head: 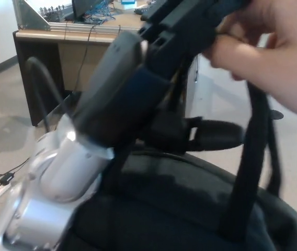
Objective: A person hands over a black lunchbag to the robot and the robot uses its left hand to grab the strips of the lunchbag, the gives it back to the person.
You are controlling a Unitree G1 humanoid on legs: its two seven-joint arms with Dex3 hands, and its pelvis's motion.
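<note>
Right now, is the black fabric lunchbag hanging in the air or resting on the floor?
Hanging. The black fabric lunchbag hangs by its taut black straps, which a person's hand holds at the top, beside the robot's left hand. Its bottom is out of frame.

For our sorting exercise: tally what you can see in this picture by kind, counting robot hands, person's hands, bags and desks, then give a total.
Robot hands: 1, the left hand
Person's hands: 1, the person's hand
Bags: 1, the black lunchbag
Desks: 1, the desk
Total: 4
</note>
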